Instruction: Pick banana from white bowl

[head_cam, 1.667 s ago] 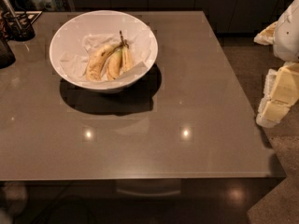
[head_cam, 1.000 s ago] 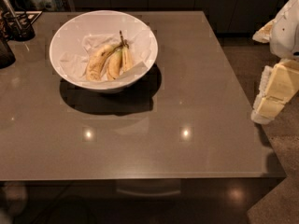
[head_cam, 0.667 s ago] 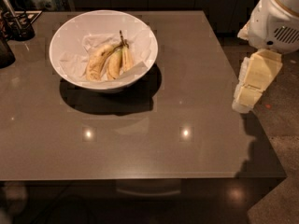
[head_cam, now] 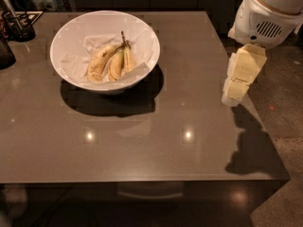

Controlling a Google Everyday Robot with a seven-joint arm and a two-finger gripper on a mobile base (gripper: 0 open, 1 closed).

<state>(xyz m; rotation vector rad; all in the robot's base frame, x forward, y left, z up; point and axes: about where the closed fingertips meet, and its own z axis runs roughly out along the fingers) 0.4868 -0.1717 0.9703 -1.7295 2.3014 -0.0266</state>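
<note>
"Hanging over the right edge of the table [head_cam: 189, 126], that's where the gripper [head_cam: 233, 92] is sitting. Are you seeing it?"

"I am. It's pointing downward under the robot's white casing. I cannot tell how wide it's standing, and I'm not making out anything in its hold."

"So where is the banana [head_cam: 116, 66] lying from there?"

"Well apart from the gripper, off to its left as we're looking and a little farther back. It's resting inside the white bowl [head_cam: 102, 13], between two other bananas on crumpled paper [head_cam: 73, 63]."

"And which way is it running?"

"Its long axis is slanting from the bowl's near side up towards the far side, with the thin dark stem pointing away from us. I'm guessing the one arm is needing to cross most of the tabletop and come down over the rim."

"How is it looking?"

"Curved, pale yellow and smooth, and cleaner than the speckled one [head_cam: 99, 63] touching it on the side farthest from the gripper."
</note>
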